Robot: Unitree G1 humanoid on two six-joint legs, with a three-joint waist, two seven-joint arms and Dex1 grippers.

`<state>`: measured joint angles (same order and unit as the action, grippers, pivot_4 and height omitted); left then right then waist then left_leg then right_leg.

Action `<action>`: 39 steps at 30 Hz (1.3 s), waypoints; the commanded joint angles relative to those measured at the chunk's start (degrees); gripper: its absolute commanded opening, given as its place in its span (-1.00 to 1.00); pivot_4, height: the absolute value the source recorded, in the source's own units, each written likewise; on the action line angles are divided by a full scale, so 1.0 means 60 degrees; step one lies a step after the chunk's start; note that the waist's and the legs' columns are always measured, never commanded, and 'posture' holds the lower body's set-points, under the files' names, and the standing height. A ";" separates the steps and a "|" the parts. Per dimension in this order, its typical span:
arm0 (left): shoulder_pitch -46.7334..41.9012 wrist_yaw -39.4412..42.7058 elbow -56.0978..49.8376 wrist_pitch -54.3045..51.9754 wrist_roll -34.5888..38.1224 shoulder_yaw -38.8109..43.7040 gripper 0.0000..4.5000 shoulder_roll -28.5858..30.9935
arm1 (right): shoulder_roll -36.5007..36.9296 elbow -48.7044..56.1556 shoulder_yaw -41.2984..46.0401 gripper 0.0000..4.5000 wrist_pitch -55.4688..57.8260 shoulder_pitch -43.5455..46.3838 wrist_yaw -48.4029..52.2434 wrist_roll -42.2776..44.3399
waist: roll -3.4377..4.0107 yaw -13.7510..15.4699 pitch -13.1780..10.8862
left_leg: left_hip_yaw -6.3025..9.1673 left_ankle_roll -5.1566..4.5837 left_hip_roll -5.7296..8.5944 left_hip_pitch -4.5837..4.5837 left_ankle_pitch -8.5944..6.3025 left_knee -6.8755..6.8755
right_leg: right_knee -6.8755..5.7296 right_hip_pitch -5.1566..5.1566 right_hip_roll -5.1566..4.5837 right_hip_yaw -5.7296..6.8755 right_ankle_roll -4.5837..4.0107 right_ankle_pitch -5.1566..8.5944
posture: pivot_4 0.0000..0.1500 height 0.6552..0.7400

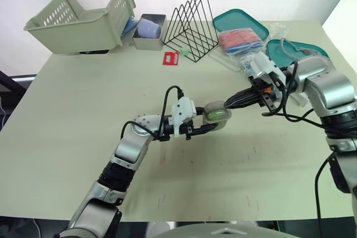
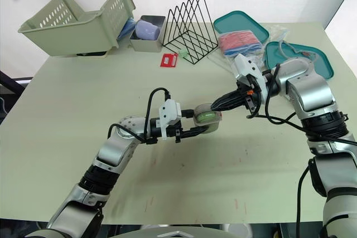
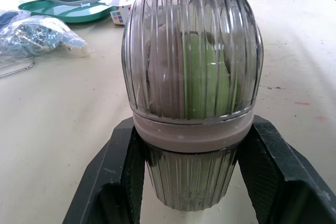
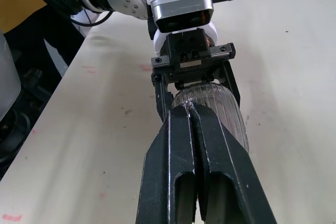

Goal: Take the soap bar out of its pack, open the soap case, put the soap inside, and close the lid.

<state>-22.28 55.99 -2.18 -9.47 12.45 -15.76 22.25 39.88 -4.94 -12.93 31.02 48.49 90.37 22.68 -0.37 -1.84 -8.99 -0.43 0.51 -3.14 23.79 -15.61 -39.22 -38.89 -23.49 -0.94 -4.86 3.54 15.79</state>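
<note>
Gripping the ribbed soap case (image 3: pixel 191 66) by its lower half, the left gripper (image 1: pixel 215 121) held it at the middle of the table (image 1: pixel 83 115), lid shut, with the green soap (image 3: pixel 207 74) inside. The right gripper (image 4: pixel 193 109), fingers pressed together, set its tips against the case's top. Farther back stood a wire rack (image 1: pixel 194 26), a tipped basket (image 1: pixel 78 23) and a teal tray (image 1: pixel 240 22).

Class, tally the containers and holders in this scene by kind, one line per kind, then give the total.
Teal trays: 2
Slatted basket: 1
Wire rack: 1
Metal tin: 1
Soap case: 1
Total: 6
</note>
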 commanded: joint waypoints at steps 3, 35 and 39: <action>-0.0096 -0.0016 -0.0377 0.0181 0.0035 0.0039 -0.11 -0.0048 | -0.0163 0.0059 0.0120 -0.98 -0.0235 0.0086 -0.0288 -0.0015 | 0.0000 -0.0003 0.0000 | 0.0000 0.0000 0.0000 0.0000 0.0000 0.0000 | 0.0000 0.0000 0.0000 0.0001 0.0000 0.0000 | 1.00 1.00; -0.0139 -0.0065 -0.0387 0.0139 0.0068 0.0086 -0.11 -0.0027 | -0.0345 -0.0490 -0.0915 -0.98 -0.1127 -0.0179 -0.0355 -0.1214 | 0.0000 -0.0012 0.0001 | 0.0001 0.0000 0.0000 -0.0010 0.0000 0.0000 | -0.0004 0.0004 0.0001 0.0001 0.0000 0.0000 | 1.00 1.00; -0.0120 -0.0053 -0.0374 0.0143 0.0080 0.0108 -0.11 0.0000 | -0.0443 -0.0577 -0.0863 -0.98 -0.1176 -0.0157 -0.0413 -0.1196 | 0.0000 -0.0017 0.0002 | 0.0001 0.0000 0.0000 -0.0011 0.0000 0.0000 | -0.0004 0.0005 0.0001 0.0001 0.0000 0.0000 | 1.00 1.00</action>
<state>-22.26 55.72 -2.18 -9.56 12.45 -15.75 22.54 37.65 -7.67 -15.84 23.95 48.55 89.41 18.25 -0.37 -1.95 -8.98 -0.43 0.51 -3.14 23.73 -15.61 -39.22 -38.91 -23.46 -0.93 -4.86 3.54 15.79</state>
